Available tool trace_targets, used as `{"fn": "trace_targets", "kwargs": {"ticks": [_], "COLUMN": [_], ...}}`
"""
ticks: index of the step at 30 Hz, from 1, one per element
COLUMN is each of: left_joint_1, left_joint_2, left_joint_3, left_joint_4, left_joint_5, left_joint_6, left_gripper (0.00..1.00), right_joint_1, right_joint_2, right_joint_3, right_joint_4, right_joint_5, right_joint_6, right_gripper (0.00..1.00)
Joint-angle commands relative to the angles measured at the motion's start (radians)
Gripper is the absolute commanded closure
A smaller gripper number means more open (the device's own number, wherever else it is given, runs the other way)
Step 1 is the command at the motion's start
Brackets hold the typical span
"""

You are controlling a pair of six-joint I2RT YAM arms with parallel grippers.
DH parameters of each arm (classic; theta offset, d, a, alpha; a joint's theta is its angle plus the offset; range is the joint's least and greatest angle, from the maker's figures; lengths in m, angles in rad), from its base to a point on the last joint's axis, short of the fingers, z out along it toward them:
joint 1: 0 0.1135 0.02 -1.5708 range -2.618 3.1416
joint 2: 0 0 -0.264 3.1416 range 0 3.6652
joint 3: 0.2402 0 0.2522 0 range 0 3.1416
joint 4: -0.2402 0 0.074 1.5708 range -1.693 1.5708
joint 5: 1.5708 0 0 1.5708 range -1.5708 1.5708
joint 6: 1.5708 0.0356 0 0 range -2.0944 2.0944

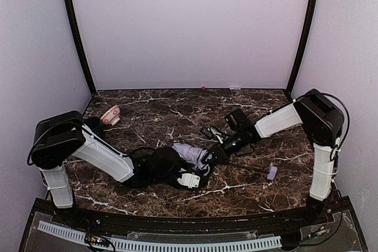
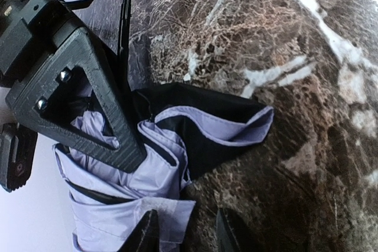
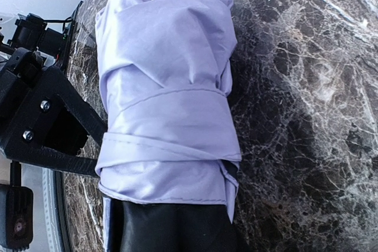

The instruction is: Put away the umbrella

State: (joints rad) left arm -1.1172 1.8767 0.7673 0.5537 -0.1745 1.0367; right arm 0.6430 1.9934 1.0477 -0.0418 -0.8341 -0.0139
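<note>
Lying near the middle of the marble table, the umbrella is a bunched lavender-and-black bundle clamped by the right gripper, while the left gripper holds its fingers apart just beside the fabric, the small knob resting toward the right arm.

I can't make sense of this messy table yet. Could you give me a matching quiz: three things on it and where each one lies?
Things:
1. bowl
2. umbrella canopy
3. umbrella handle

Places:
A. middle of the table
B. right side, toward the near edge
C. left side, toward the back

Pairs: 1-C, 2-A, 3-B
</note>
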Motion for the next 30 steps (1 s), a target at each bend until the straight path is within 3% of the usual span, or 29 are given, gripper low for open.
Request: {"fn": "trace_targets", "kwargs": {"ticks": [1, 6, 10, 16, 21, 24, 28, 30], "left_joint_1": [-0.007, -0.015, -0.016, -0.053, -0.055, -0.055, -0.032, 0.028], "left_joint_2": [0.01, -0.049, -0.105, -0.187, -0.306, -0.394, -0.508, -0.562], "left_joint_3": [-0.083, -0.146, -0.206, -0.218, -0.158, -0.14, -0.179, -0.164], "left_joint_4": [-0.241, -0.03, 0.142, 0.071, -0.125, -0.233, -0.184, -0.2], "left_joint_5": [-0.058, -0.273, -0.301, -0.293, -0.215, -0.142, -0.123, -0.003], "left_joint_6": [-0.032, 0.014, 0.07, 0.052, -0.159, -0.216, -0.228, -0.399], "left_gripper": [0.65, 0.65, 0.59, 0.59, 0.59, 0.57, 0.49, 0.5], "right_joint_1": [-0.018, -0.01, 0.043, 0.116, 0.109, 0.109, 0.093, 0.08], "right_joint_2": [-0.024, -0.052, -0.135, -0.24, -0.183, -0.177, -0.18, -0.199], "right_joint_3": [-0.011, -0.032, -0.069, -0.153, -0.12, -0.118, -0.12, -0.118], "right_joint_4": [-0.007, 0.021, 0.057, 0.113, 0.079, 0.06, 0.045, 0.057], "right_joint_5": [0.063, 0.123, 0.263, 0.52, 0.398, 0.401, 0.368, 0.317], "right_joint_6": [0.009, 0.01, -0.032, -0.16, -0.129, -0.114, -0.099, -0.073], "right_gripper": [1.0, 1.0, 1.0, 1.0, 1.0, 1.0, 1.0, 1.0]}}
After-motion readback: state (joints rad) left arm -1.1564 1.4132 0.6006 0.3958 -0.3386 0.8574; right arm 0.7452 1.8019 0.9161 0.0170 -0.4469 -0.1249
